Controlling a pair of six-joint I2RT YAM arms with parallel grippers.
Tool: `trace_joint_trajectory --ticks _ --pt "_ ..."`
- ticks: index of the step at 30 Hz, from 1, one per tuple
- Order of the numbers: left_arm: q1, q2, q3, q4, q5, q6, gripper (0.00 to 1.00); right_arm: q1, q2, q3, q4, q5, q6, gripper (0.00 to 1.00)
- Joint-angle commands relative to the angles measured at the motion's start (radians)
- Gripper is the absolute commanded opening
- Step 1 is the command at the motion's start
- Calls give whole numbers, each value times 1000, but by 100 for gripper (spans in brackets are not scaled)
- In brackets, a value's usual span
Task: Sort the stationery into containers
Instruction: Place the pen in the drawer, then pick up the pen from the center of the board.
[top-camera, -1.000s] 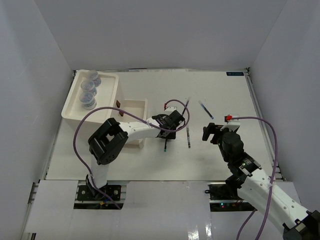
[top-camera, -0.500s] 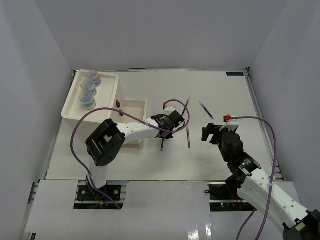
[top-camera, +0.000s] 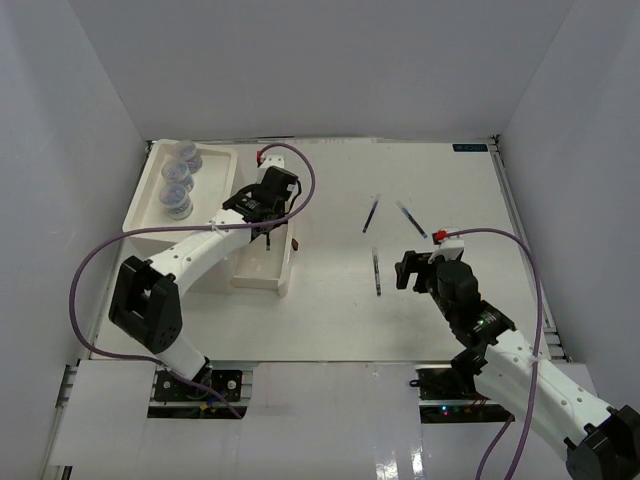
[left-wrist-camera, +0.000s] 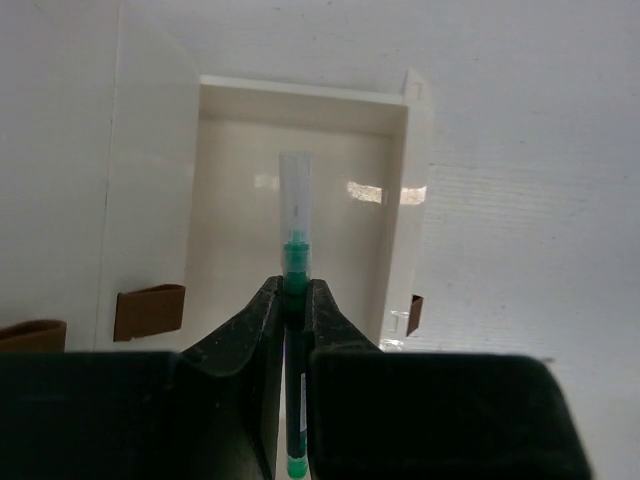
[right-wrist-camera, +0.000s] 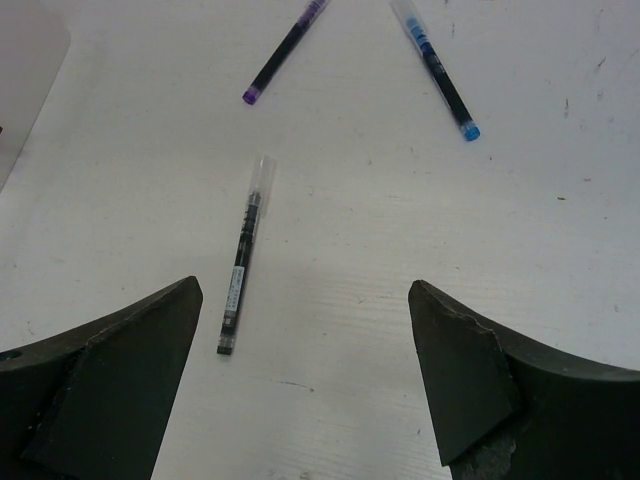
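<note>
My left gripper (top-camera: 267, 226) is shut on a green pen (left-wrist-camera: 295, 262) and holds it above the open white drawer (top-camera: 262, 262) of the box unit. In the left wrist view the pen's clear cap points along the empty drawer floor (left-wrist-camera: 240, 220). Three clear jars (top-camera: 177, 181) sit in the unit's top tray (top-camera: 222, 172). On the table lie a purple-tipped pen (top-camera: 370, 215), a blue pen (top-camera: 412, 219) and a black pen (top-camera: 377, 272). My right gripper (top-camera: 410, 270) is open and empty, just right of the black pen (right-wrist-camera: 245, 255). No tape rings are in view.
Brown knobs (left-wrist-camera: 149, 311) show on the drawer fronts beside the open drawer. The purple-tipped pen (right-wrist-camera: 285, 50) and the blue pen (right-wrist-camera: 436, 72) lie beyond my right gripper (right-wrist-camera: 305, 370). White walls enclose the table on three sides.
My left arm has swung left and back from mid-table to above the open drawer, carrying the green pen. My right gripper has shifted slightly toward the near edge.
</note>
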Motion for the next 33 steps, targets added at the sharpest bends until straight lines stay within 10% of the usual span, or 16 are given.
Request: trace_joint_trajectory --ticks 1,14,33 --pt "33 21 -21 26 39 78 12 0 7 9 37 -17 -14 90" --pt "40 9 45 31 191 -8 81 1 6 11 32 -44 -2 90" --pt "-395 443 392 19 87 -357 71 0 -144 8 -90 -67 55 90"
